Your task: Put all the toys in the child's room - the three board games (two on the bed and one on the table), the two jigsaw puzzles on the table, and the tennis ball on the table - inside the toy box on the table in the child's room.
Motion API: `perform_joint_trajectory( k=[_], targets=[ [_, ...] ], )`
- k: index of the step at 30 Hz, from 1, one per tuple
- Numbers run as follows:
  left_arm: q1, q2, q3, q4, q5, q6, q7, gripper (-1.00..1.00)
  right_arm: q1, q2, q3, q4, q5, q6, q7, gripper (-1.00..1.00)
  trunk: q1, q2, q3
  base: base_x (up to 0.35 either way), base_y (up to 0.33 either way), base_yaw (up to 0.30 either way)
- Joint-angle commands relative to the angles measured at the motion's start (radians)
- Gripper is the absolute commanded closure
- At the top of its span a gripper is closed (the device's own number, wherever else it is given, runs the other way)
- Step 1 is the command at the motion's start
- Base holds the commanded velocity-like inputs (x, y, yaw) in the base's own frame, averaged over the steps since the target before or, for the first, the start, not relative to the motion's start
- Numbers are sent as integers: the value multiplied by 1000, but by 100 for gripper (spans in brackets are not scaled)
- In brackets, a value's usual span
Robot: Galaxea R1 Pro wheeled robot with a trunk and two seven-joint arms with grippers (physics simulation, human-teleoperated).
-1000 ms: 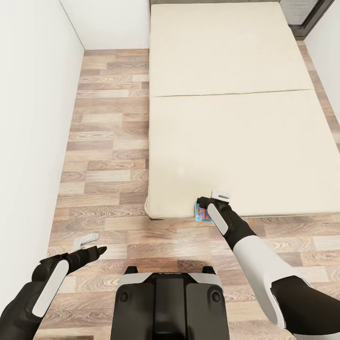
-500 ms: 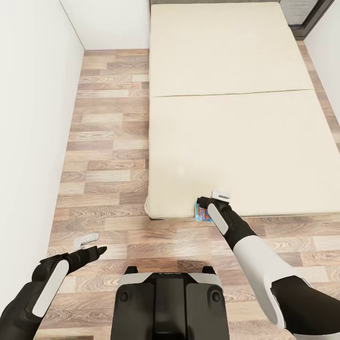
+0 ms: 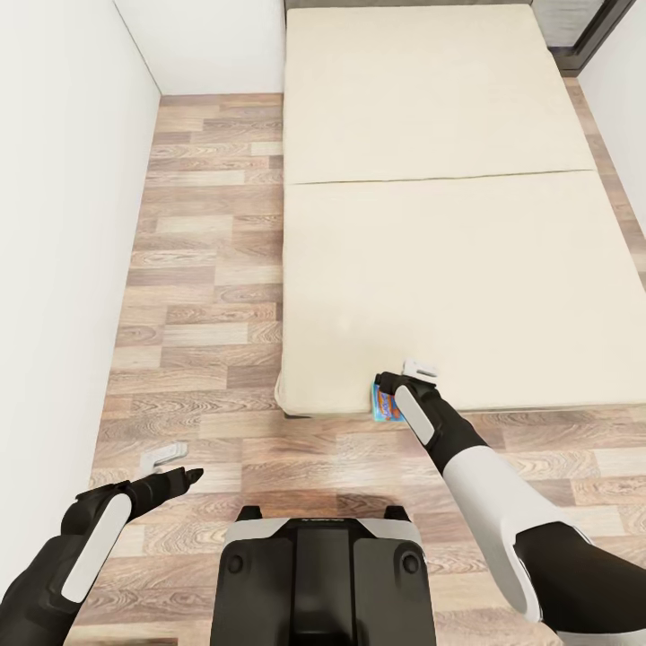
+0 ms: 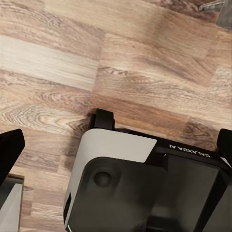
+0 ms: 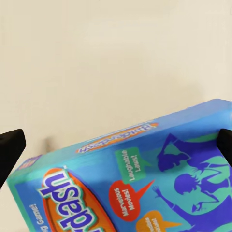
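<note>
The right arm is reaching forward to the bed's near edge, its right pincer sitting over a blue board game lying at that edge. The fingertips are showing wide apart on either side of the box, gripping nothing. The left arm is hanging low over the wood floor beside the white wall, left pincer spread and empty, near the robot's base.
</note>
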Motion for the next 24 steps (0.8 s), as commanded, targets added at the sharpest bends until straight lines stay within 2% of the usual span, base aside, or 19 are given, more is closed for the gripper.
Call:
perform_joint_trajectory(
  k=[1, 24],
  targets=[
    [0, 0, 0, -2, 11, 4, 9, -100, -1, -2, 4, 40, 1, 5, -12, -100, 1, -1, -1, 0, 0, 0],
    [0, 0, -1, -2, 11, 4, 9, -100, -5, -3, -2, -15, 0, 18, -14, -100, 1, -1, -1, 0, 0, 0]
  ],
)
